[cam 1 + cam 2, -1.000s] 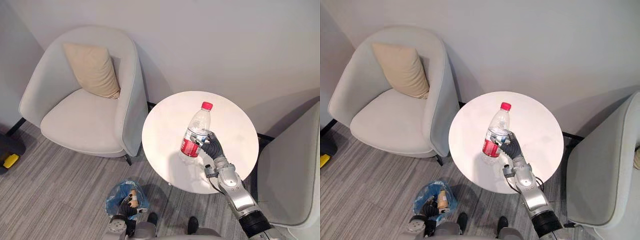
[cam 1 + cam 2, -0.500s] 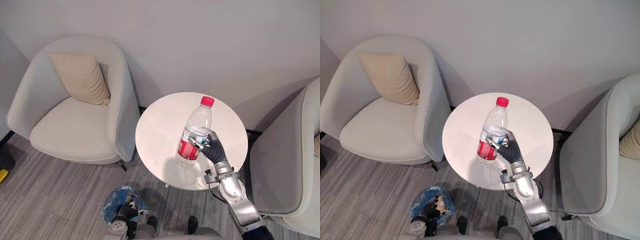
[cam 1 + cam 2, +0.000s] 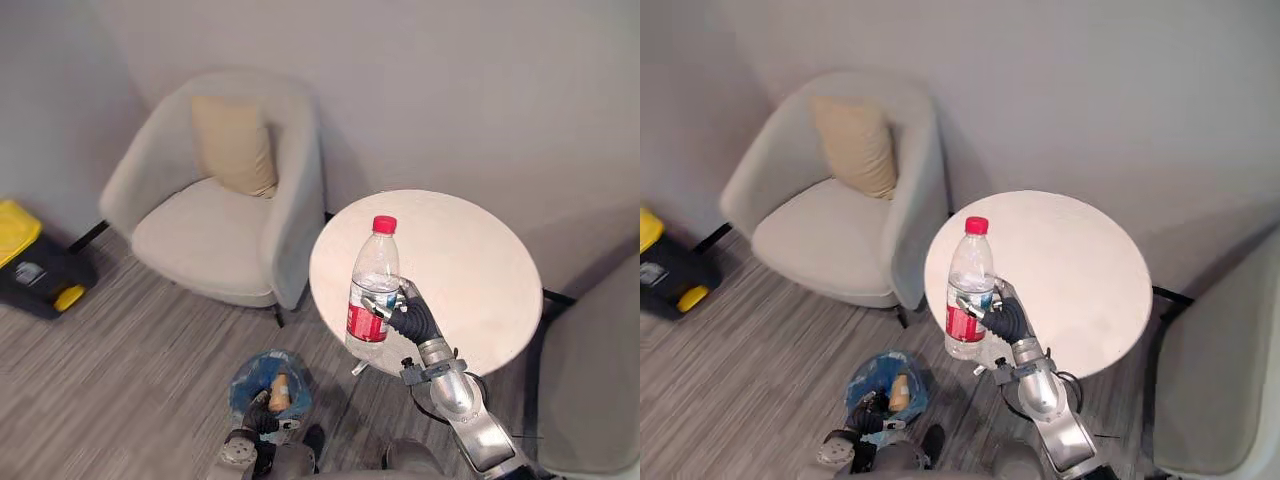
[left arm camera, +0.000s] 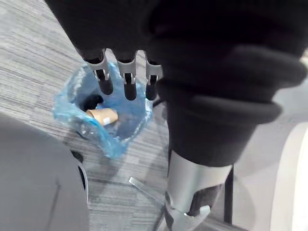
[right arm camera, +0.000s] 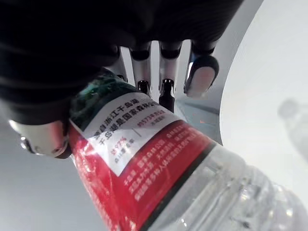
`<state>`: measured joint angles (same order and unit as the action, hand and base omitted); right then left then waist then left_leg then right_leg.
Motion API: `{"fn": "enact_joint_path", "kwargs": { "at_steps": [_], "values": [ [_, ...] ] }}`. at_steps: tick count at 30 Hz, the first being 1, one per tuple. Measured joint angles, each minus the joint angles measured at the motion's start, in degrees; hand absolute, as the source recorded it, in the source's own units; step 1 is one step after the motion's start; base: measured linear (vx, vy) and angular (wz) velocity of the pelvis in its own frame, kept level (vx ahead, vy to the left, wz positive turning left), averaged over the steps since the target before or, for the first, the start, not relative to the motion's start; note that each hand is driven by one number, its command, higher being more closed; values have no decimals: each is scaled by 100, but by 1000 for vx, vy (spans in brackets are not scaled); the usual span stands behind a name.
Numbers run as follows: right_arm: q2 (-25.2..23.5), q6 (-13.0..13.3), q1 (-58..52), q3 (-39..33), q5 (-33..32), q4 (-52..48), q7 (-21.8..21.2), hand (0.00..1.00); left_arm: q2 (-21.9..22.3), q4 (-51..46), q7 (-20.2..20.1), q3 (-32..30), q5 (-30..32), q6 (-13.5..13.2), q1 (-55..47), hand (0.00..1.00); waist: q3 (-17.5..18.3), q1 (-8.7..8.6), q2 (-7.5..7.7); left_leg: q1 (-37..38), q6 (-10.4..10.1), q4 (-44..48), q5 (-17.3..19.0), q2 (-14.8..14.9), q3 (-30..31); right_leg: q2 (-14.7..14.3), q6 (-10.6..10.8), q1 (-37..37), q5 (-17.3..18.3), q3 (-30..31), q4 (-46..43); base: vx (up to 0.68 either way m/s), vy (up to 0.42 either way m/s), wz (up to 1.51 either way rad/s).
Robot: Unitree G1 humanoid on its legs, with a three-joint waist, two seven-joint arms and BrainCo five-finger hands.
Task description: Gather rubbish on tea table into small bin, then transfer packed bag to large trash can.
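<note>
Against the grey wall, a pale grey tub armchair with a beige cushion propped upright in its back. Beside it, a round white tea table; past the table's far side, part of a second grey chair. Well apart on the striped grey floor, beyond the armchair, a black bin with a yellow lid. Nearer, just in front of the table's edge, a small bin lined with a crumpled blue plastic bag, with a brown paper cup lying on its side within. Held upright before the table's near edge, a clear plastic bottle with a red cap and red label. Right hand wrapped round the labelled lower part, fingers and thumb curled tight against the plastic. Left hand above the small bin, fingers straight and slack, holding nothing.
</note>
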<state>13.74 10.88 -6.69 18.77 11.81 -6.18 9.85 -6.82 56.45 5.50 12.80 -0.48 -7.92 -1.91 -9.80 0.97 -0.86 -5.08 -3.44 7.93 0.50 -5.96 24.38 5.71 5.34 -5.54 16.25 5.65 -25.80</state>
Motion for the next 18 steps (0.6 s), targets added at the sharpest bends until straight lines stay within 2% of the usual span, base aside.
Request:
{"fn": "enact_joint_path", "kwargs": {
  "at_steps": [2, 4, 5, 6, 7, 8, 9, 10, 11, 12, 14, 15, 18],
  "values": [
    [-2, 1, 27, 43, -7, -22, 14, 100, 40, -103, 41, -18, -13, -16, -63, 0, 20, 16, -104, -271, -125, -1, -220, -2, 352, -17, -80, -123, 14, -392, -65, -85, -114, 100],
    [20, -1, 35, 31, -11, -75, 20, 100, 77, -157, 86, -12, -59, -6, -72, 0, 28, 15, -192, -465, -89, -43, -353, 21, 495, -51, -142, -233, 14, -630, -86, -84, -80, 75],
    [27, -13, 77, 25, -10, -86, 23, 100, 98, -163, 91, -7, -122, -1, -77, 0, 22, 22, -252, -542, 308, -168, -317, 84, 450, -120, -299, -257, -55, -724, -6, -126, -109, 79],
    [-6, -60, 146, 24, -10, -87, 28, 100, 96, -152, 91, -10, -137, 6, -70, 0, 31, 24, -262, -618, 966, -456, -45, 360, -364, -120, -446, -215, -309, -888, 263, -122, -93, 116],
    [-64, -44, 261, -94, -19, -127, 91, 100, 101, -81, 85, 0, -131, 26, 48, 0, 19, -52, -207, -931, 966, 40, 195, 545, -1440, 106, -447, -160, -510, -1241, 550, -131, -67, 111],
    [-80, -43, 295, -154, -22, -125, 137, 100, 113, -73, 82, 13, -125, 25, 92, 0, 19, -53, -211, -1081, 937, 438, 174, 588, -1804, 164, -471, -169, -538, -1367, 558, -165, -40, 141],
    [-117, -68, 278, -451, -28, -124, 235, 100, 174, -73, 78, 16, -113, 22, 89, 0, 60, -56, -298, -1167, 1012, 1453, 160, 812, -2580, 250, -489, -78, -544, -1726, 454, -141, -26, 97],
    [-94, -70, 253, -537, -37, -123, 262, 100, 208, -78, 80, 21, -109, 21, 13, 0, 110, -46, -392, -1070, 1013, 1604, -5, 921, -2850, 166, -495, -28, -494, -1850, 405, -140, -49, 151],
    [-115, -76, 254, -765, -58, -113, 293, 100, 208, -83, 83, 46, -78, 10, -59, 0, 131, -153, -342, -687, 547, 727, -242, 763, -2808, 195, -397, 134, -291, -1926, 547, -75, -13, 121],
    [-101, -72, 257, -844, -61, -116, 311, 100, 215, -67, 89, 45, -34, 16, -54, 0, 140, -189, -331, -462, 373, 219, -334, 718, -2705, 257, -393, 207, -326, -2038, 693, -71, 19, 130],
    [-181, -75, 270, -1000, -60, 49, 405, 100, 177, 7, 79, 14, 114, 19, -72, 0, 132, -138, -348, -197, 401, -166, -259, 744, -2780, 277, -272, 455, -493, -2317, 1008, -30, 43, 66],
    [-198, -78, 266, -996, -57, 92, 395, 100, 177, 7, 92, -7, 113, 12, -109, 0, 153, -124, -386, -130, 337, -265, -346, 764, -2789, 245, -243, 493, -494, -2304, 1023, -19, 32, 32],
    [-324, -90, 243, -868, -57, 317, 364, 100, 123, 30, 103, 4, 125, 15, -148, 0, 176, -114, -396, 144, 332, -658, -440, 679, -2793, 124, -161, 719, -570, -1925, 1332, -26, 69, 9]
  ]
}}
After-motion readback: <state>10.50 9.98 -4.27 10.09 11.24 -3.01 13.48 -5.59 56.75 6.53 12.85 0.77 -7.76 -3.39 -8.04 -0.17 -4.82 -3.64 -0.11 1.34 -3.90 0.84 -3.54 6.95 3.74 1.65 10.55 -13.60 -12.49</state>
